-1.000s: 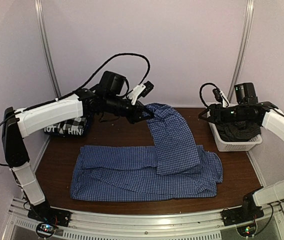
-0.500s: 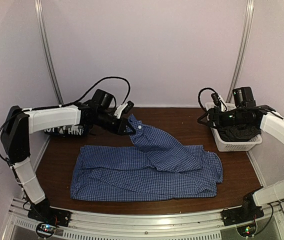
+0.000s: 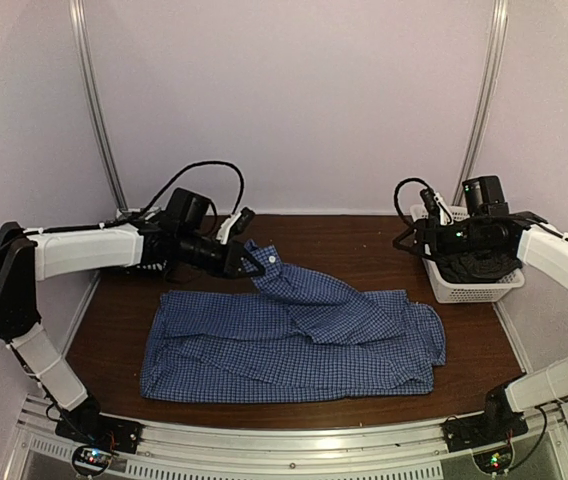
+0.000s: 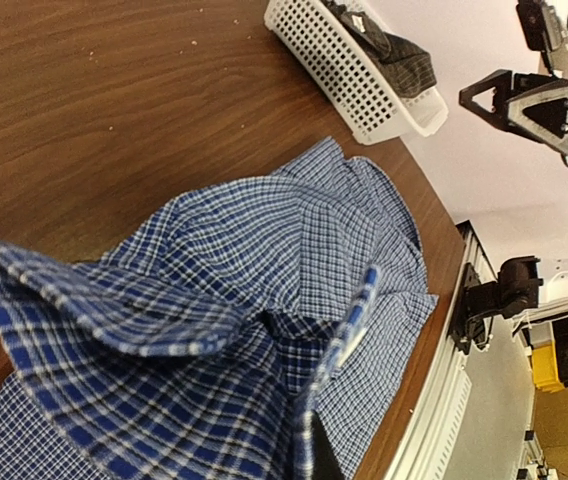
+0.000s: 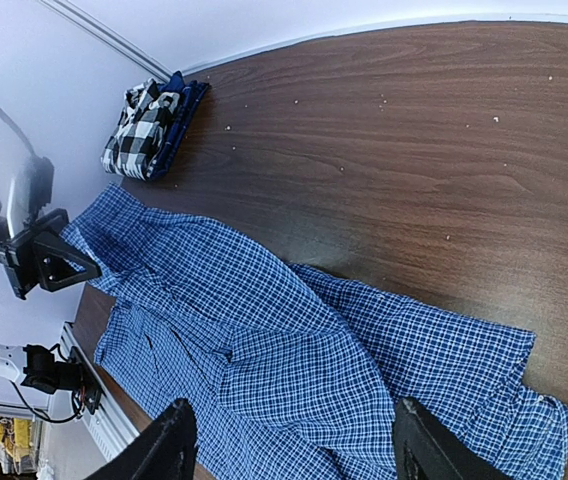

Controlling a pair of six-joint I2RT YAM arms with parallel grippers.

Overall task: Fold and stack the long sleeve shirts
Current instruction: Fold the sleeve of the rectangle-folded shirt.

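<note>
A blue fine-check long sleeve shirt [image 3: 294, 345] lies spread across the middle of the table. My left gripper [image 3: 249, 262] is shut on the cuff end of its sleeve [image 3: 309, 290] and holds it low over the shirt's upper left part. In the left wrist view the checked cloth [image 4: 164, 340] fills the lower left of the frame and hides most of the left gripper [image 4: 309, 452]. My right gripper [image 3: 414, 238] hangs open and empty in the air beside the basket; its view looks down on the shirt [image 5: 304, 340] between its fingers [image 5: 169, 450].
A white basket [image 3: 469, 288] at the right edge holds a dark shirt [image 3: 476, 262]. A folded stack with a black-and-white plaid shirt [image 5: 144, 125] on top sits at the back left corner, mostly behind my left arm in the top view. Bare wood lies behind the shirt.
My left gripper has moved left and down with the sleeve, which dropped from standing high at the back to draping low over the shirt. The right arm has hardly moved.
</note>
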